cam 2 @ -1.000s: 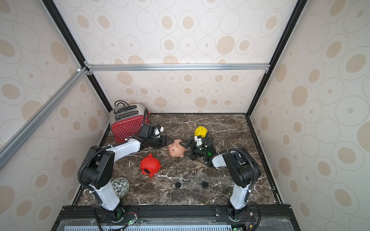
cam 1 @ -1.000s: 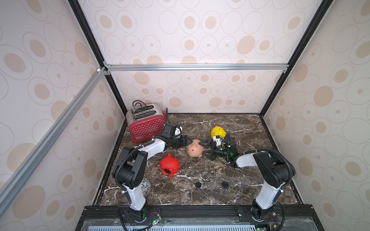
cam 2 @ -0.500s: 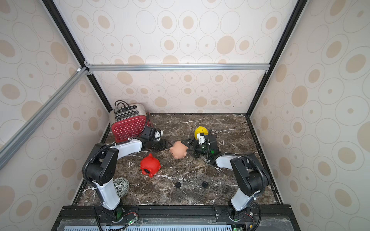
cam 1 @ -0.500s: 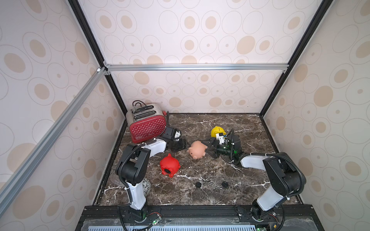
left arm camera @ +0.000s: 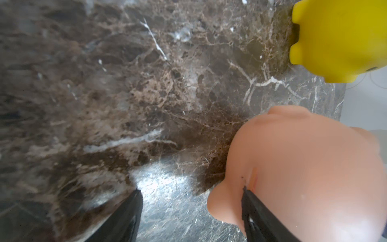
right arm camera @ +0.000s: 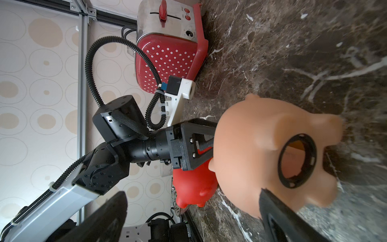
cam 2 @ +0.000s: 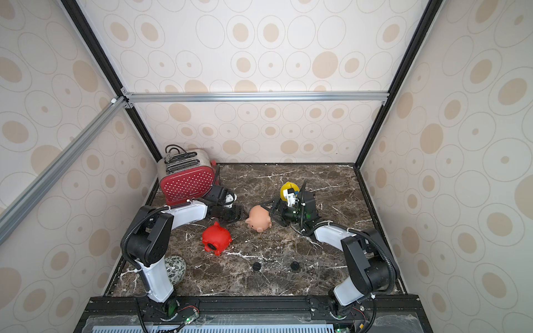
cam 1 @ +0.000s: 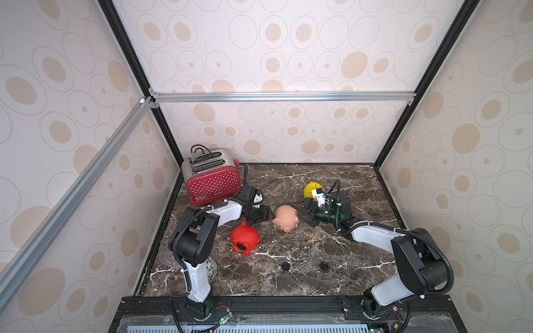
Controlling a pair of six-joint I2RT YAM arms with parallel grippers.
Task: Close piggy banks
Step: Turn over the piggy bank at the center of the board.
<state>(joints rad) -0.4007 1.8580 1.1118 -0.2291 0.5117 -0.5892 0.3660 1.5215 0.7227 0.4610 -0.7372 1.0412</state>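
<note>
The peach-pink piggy bank [cam 1: 285,220] [cam 2: 258,218] lies on its side mid-table, and its black-ringed belly hole [right arm camera: 296,160] gapes unplugged. My left gripper [cam 1: 264,214] [left arm camera: 191,191] is open just left of it, one finger [left arm camera: 257,211] against the pig [left arm camera: 303,167], only marble between the jaws. My right gripper [cam 1: 305,214] [right arm camera: 190,197] stands wide open at the pig's right side, holding nothing. The red piggy bank [cam 1: 244,238] [right arm camera: 194,186] lies nearer the front left. The yellow piggy bank [cam 1: 310,188] [left arm camera: 339,37] sits behind my right wrist, partly hidden.
A red polka-dot toaster [cam 1: 213,180] stands in the back left corner. Two small black round caps [cam 1: 285,266] [cam 1: 323,265] lie on the marble table [cam 1: 360,187] toward the front. A patterned ball [cam 2: 176,269] rests by the left arm's base.
The peach pig has turned and slid slightly toward the front. My left jaws have opened a little wider. The right arm's elbow has swung out to the right.
</note>
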